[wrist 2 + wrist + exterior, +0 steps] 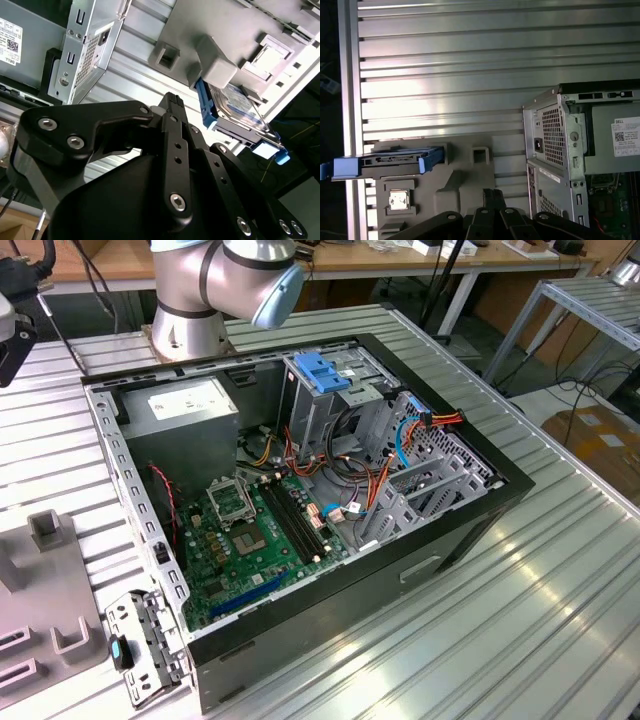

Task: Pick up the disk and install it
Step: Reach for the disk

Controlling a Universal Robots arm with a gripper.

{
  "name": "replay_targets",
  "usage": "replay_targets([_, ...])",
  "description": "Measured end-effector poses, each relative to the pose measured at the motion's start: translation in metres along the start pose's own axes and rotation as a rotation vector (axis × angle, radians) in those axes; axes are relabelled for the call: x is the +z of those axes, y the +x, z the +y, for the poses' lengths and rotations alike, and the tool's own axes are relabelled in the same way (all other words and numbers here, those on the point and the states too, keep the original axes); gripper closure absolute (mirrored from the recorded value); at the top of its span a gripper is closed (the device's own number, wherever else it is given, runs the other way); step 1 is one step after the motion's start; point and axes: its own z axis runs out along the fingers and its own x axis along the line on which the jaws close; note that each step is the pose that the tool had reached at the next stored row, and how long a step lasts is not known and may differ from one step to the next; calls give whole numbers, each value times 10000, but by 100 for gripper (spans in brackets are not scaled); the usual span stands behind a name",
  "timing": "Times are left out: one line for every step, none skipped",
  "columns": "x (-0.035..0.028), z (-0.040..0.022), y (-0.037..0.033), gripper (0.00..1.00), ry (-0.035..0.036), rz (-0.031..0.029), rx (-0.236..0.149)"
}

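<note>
The gripper (493, 193) hung over the grey fixture plate (465, 165) with its jaws brought together and nothing held between them. The disk (387, 161) stood on its long edge in a holder at the far end of that plate, apart from the gripper, with bare plate and a small square block (479, 155) lying between the two. The first wrist view caught the disk edge-on, its blue side rails (427, 160) running along it, one rail end crossing in front of the table's border strip (349, 100). In the second wrist view the disk's labelled face was turned partly toward the camera, and a grey fixture block (217, 67) sat just beside its upper edge. On the gripper's other side rose the perforated rear panel (552, 135) of the open computer case (300, 620), its corner standing near the plate's edge but not touching it. Beyond the plate, the ribbed aluminium table (445, 75) ran bare and open. In the exterior view the case lay on its side with the open face up. Inside it, the power supply (190, 405) sat against the back wall. The drive cage (335, 415) with its blue latch (320, 370) stood beside the power supply. Red and orange cables (355, 495) were bunched between the cage and the motherboard (250, 530). The arm's base (190, 300) stood just behind the case, and wide clear table stretched toward the exterior view's right.
</note>
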Motion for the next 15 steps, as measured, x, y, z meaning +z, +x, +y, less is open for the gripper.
replay_targets([0, -1, 9, 89, 0, 0, 0])
replay_targets([0, -1, 18, 89, 0, 0, 0])
replay_targets([-1, -2, 26, 89, 0, 1, 0])
replay_targets([-1, -3, 36, 89, 0, 0, 0])
replay_targets([-1, -4, 49, 89, 0, 0, 0])
replay_targets([-1, -4, 58, 89, -1, 0, 0])
replay_targets([-2, -5, 73, 89, 0, 0, 0])
replay_targets([-2, -6, 84, 89, -1, 0, 0])
replay_targets([-2, -7, 96, 89, 0, 0, -1])
replay_targets([-3, -8, 105, 89, 0, 0, 0])
replay_targets([-3, -9, 115, 89, -1, 0, 0])
replay_targets([-3, -9, 123, 89, -1, 0, 0])
replay_targets([-3, -10, 132, 89, 0, 0, 0])
replay_targets([-3, -11, 142, 89, -1, 0, 0])
replay_targets([-4, -11, 150, 89, 0, 0, 0])
